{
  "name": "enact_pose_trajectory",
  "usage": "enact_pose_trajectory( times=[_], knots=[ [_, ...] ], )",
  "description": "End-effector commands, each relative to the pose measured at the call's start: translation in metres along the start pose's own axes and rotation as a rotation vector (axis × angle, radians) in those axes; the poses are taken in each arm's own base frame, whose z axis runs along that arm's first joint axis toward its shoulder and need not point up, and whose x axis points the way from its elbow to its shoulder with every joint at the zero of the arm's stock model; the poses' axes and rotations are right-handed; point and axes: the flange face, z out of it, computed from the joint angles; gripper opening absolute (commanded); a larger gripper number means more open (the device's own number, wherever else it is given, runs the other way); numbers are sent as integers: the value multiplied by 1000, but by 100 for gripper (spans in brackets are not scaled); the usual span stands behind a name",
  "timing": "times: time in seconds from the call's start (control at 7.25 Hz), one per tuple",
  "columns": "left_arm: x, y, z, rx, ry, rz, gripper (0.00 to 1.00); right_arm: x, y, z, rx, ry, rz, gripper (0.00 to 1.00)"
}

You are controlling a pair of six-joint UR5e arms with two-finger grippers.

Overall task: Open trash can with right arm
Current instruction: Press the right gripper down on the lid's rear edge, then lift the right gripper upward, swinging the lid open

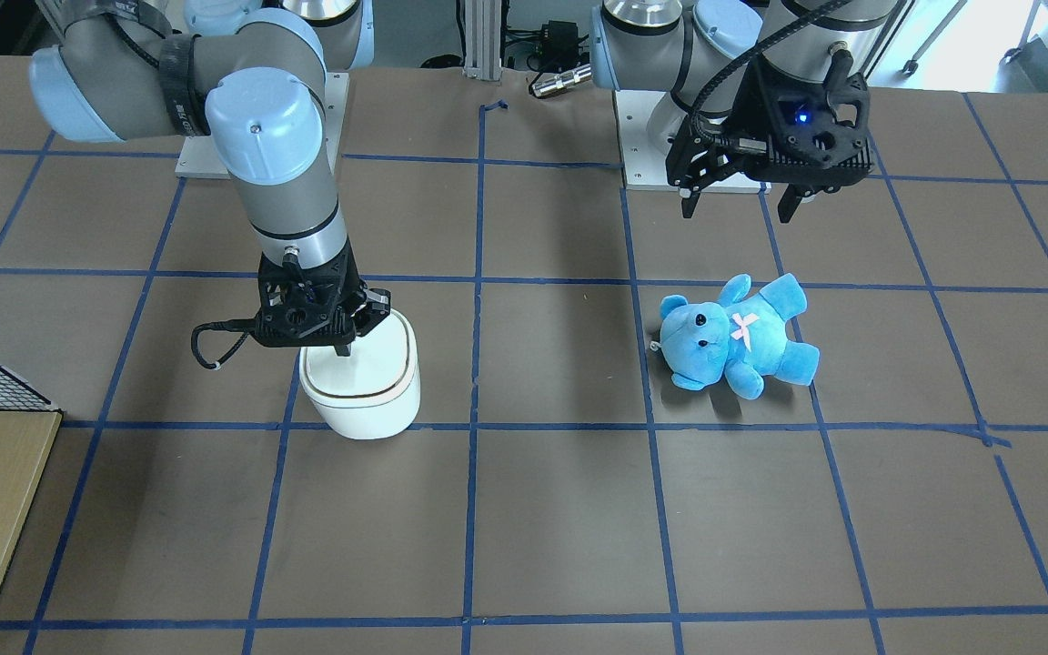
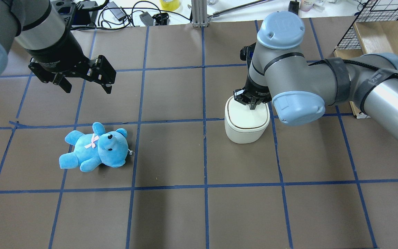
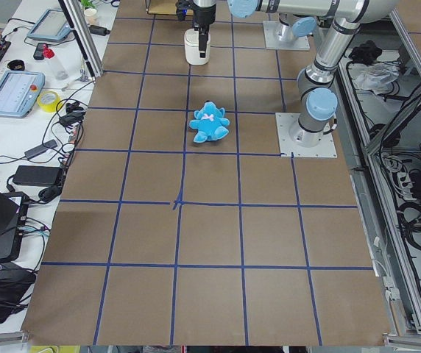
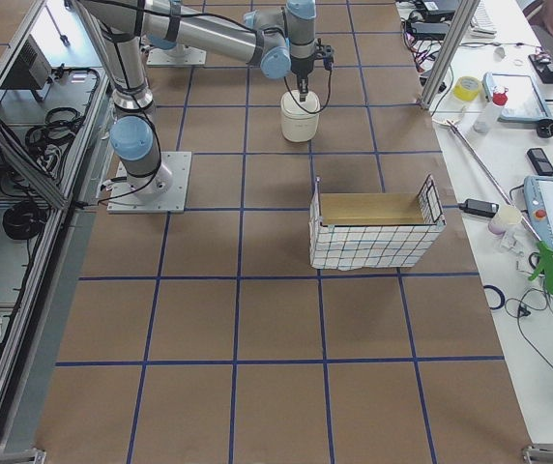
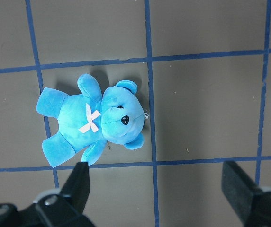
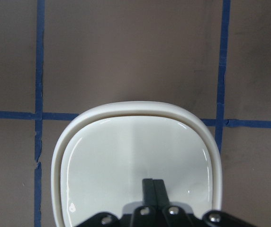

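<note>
The white trash can (image 1: 369, 391) stands on the table with its lid lying flat; it also shows in the overhead view (image 2: 247, 124) and the right wrist view (image 6: 135, 156). My right gripper (image 1: 342, 350) points straight down over it, jaws shut together and empty. Its tips (image 6: 153, 184) are at the lid's surface, near the middle. I cannot tell whether they press on it. My left gripper (image 2: 86, 86) is open and empty, hovering above the table beyond the blue teddy bear (image 2: 95, 147).
The blue teddy (image 1: 738, 337) lies on its back on the robot's left side of the table. A wire basket lined with cardboard (image 4: 373, 227) stands toward the table's right end. Cables and devices (image 2: 133, 14) lie along the operators' edge.
</note>
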Motion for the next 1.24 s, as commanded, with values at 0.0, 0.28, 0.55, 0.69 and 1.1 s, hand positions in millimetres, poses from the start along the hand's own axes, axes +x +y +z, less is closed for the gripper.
enact_pose_trajectory(
  times=[0.0,0.28,0.55,0.69,1.1],
  knots=[
    [0,0,0,0,0,1,100,0,0,10,-12,9,-1,0],
    [0,0,0,0,0,1,100,0,3,17,-33,7,-2,0],
    [0,0,0,0,0,1,100,2,-2,-12,21,11,5,19],
    [0,0,0,0,0,1,100,2,-4,-55,100,2,2,98],
    [0,0,0,0,0,-1,100,8,6,-167,97,4,3,100]
  ],
)
